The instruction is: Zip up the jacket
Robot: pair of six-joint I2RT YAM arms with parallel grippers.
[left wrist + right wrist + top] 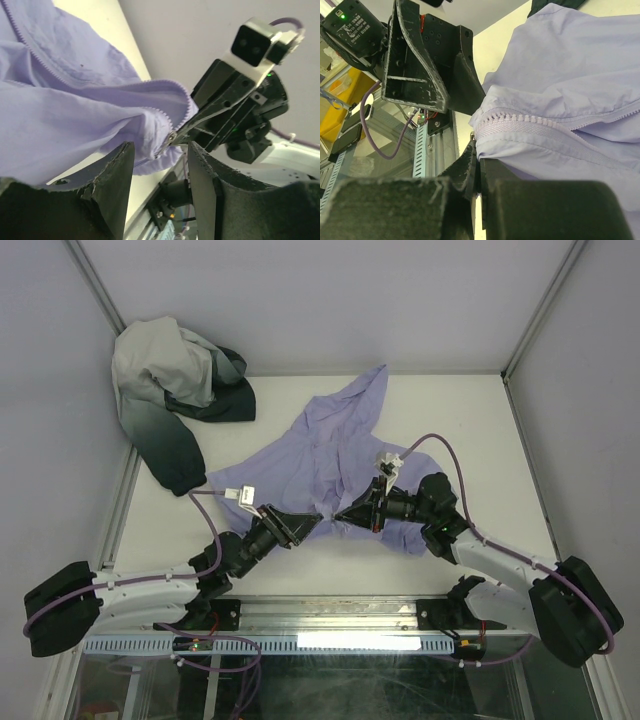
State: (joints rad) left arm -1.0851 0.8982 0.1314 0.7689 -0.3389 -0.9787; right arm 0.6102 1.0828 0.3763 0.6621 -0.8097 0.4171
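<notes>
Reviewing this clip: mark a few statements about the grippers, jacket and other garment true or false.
1. The right gripper is shut on the jacket hem by the zipper. True.
2. The left gripper is clamped on the jacket. False: its jaws stand apart.
3. A green-and-white garment lies at the far left of the table. True.
4. The jacket is fully zipped. False: in the left wrist view the two rows of teeth run apart.
5. The grippers are far apart, one on each sleeve. False: they meet tip to tip at the near hem.
</notes>
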